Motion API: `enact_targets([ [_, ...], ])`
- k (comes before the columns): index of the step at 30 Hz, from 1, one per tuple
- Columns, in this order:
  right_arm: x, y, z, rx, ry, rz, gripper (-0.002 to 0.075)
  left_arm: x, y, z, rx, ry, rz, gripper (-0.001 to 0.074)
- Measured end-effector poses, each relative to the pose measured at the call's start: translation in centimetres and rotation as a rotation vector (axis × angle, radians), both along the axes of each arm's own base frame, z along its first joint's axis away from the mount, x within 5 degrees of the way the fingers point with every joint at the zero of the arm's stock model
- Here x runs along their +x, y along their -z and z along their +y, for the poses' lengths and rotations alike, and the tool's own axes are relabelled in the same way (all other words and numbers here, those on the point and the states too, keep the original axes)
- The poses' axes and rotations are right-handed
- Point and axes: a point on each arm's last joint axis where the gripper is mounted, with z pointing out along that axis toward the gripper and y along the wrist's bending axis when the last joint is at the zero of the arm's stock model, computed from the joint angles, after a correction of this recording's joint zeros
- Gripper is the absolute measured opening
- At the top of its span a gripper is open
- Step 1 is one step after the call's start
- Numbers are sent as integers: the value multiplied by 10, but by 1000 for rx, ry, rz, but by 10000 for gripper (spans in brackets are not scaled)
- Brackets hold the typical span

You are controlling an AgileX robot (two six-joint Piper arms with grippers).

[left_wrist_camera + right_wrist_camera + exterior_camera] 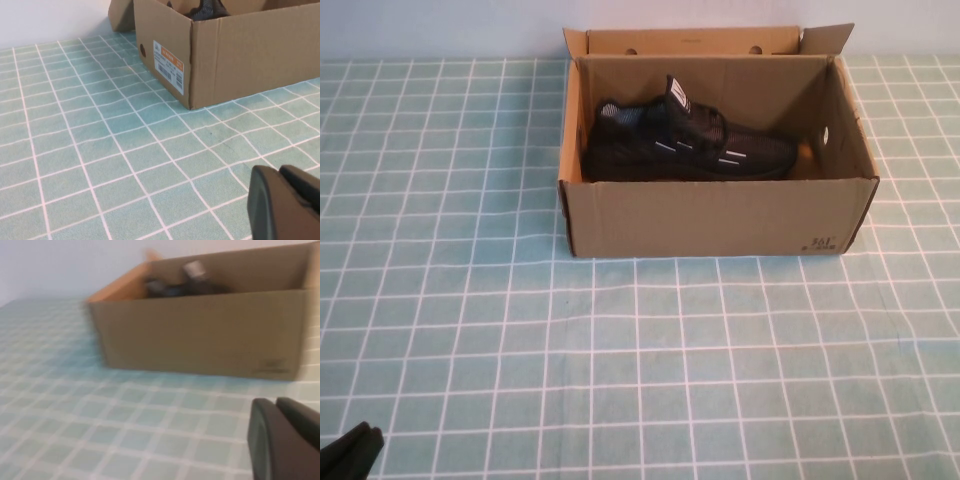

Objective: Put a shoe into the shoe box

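Both tools, left tool (pixel 350 450) and right tool (pixel 285 440), are sitting low, seemingly clenched empty, while the shoe (pixel 685 145) is lying lengthwise inside the shoe box (pixel 720 220) at upper centre.

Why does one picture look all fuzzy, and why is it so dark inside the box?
Right wrist view: smeared, so the shoe box and tablecloth have soft edges. Left wrist view: sharp, label readable as print, left tool at the corner. High view: clear; the box walls shade the black shoe, and only the left tool's tip shows at the bottom left.
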Motion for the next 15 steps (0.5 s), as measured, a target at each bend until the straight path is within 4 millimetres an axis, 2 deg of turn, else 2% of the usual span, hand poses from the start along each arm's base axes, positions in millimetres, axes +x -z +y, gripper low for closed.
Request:
enact_targets([
  [3,2,-3,-9,-137,138,-77,-9,0,0,0,0,0,0,-3],
  [7,-2,0,-19,-145,279,-59,-9,0,0,0,0,0,0,-4],
  [15,-8,13,-23,-206,337,52,-9,0,0,0,2,-1,4,-4],
])
